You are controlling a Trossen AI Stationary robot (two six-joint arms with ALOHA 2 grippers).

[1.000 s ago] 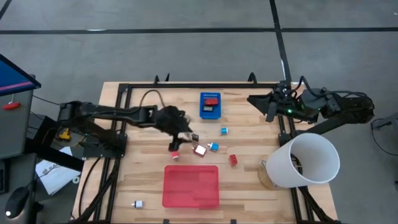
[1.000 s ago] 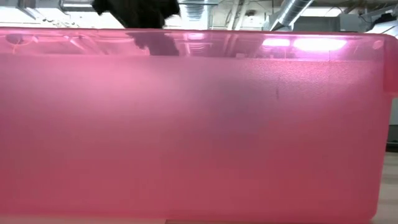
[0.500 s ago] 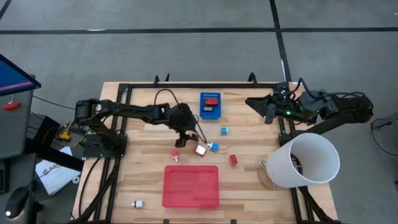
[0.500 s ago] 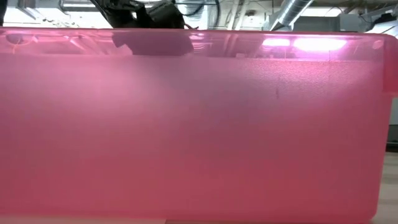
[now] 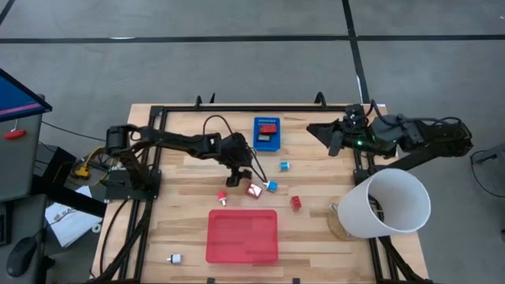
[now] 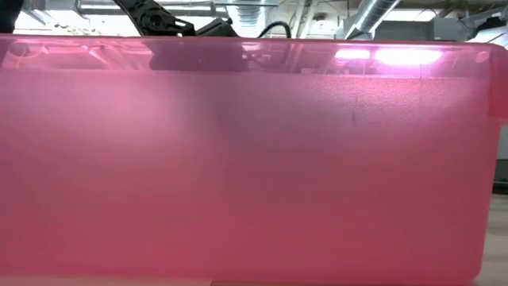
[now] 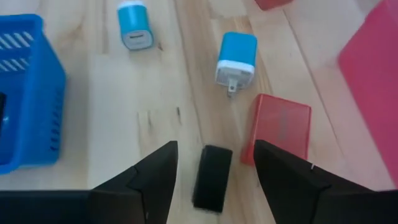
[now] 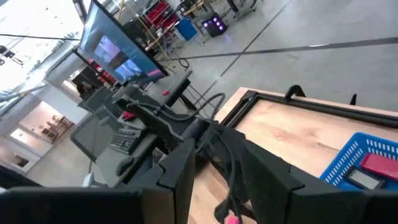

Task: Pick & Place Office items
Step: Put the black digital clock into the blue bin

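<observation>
While sorting ran: few items sat in small blue perforated bin [image 5: 267,134], at desk's twelve o'clock.
Left tool [image 7: 214,180]: spread around small black block [image 7: 212,177].
Remaining: several pieces loose; flat red rectangular tray [image 5: 241,235] looked bare.

Setting: robotics lab or workshop floor. Evidence as follows. Light wooden worktop [image 5: 189,229] fitted with a black metal frame [image 5: 162,113], standing on a grey concrete floor [image 5: 237,71] marked with dark lines. Two dark robot arms mounted at the worktop's sides. Exposed silver ventilation ducts [image 6: 373,14] and strip lighting overhead. Large lit display screen [image 8: 121,46] on a stand beside the rig. Beyond it, an open hall with racks [image 8: 158,15] of red and blue stock. Loose cabling at the frame.
</observation>
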